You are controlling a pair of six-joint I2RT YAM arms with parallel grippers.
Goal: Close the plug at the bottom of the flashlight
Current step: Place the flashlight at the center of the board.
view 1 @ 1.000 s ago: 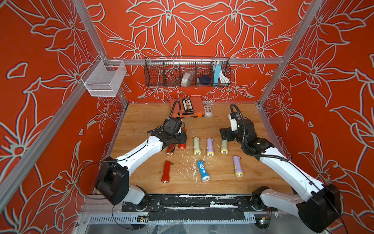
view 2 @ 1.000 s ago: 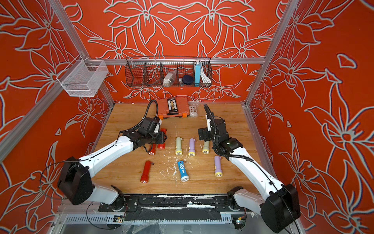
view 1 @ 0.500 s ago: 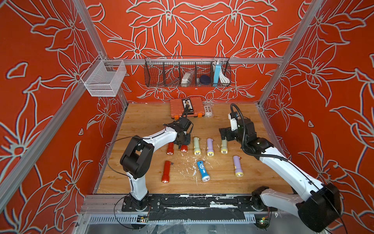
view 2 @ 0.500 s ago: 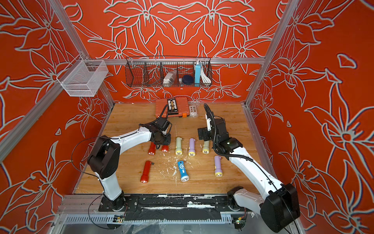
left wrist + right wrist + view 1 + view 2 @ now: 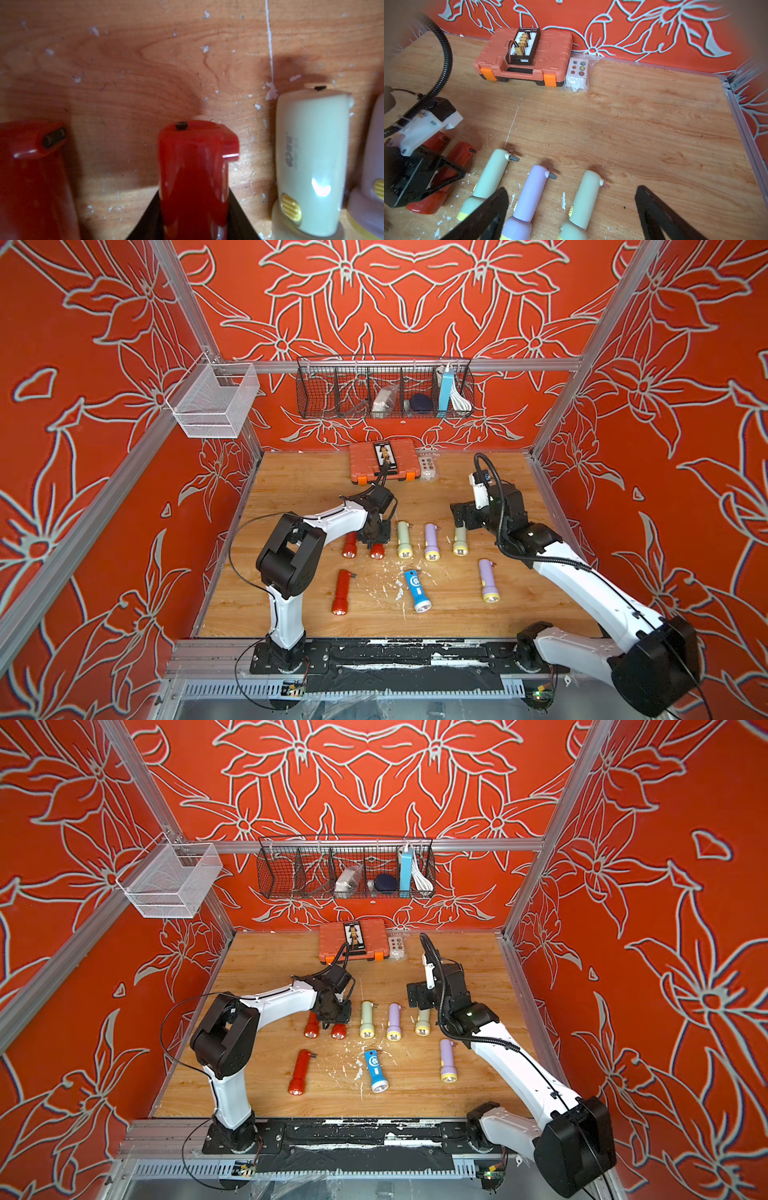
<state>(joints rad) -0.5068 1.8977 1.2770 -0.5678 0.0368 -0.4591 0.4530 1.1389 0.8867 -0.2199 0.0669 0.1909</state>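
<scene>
One flashlight (image 5: 193, 176) sits clamped in my left gripper (image 5: 194, 218); the right gripper (image 5: 571, 192), jaws apart, should fold its plug (image 5: 181, 125), facing the case (image 5: 556, 52).

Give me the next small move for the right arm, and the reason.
Probably bring the open right tool across to the far end of the red flashlight: the left tool is shut on its body, and its dark plug seems to stick out there.

Pale flower outlines pattern the orange-red walls (image 5: 415, 302), and the light-wood table (image 5: 457, 614) bears red flashlights (image 5: 341, 592), pale green flashlights (image 5: 403, 539), lilac flashlights (image 5: 487, 585) and one blue flashlight (image 5: 417, 590).
</scene>
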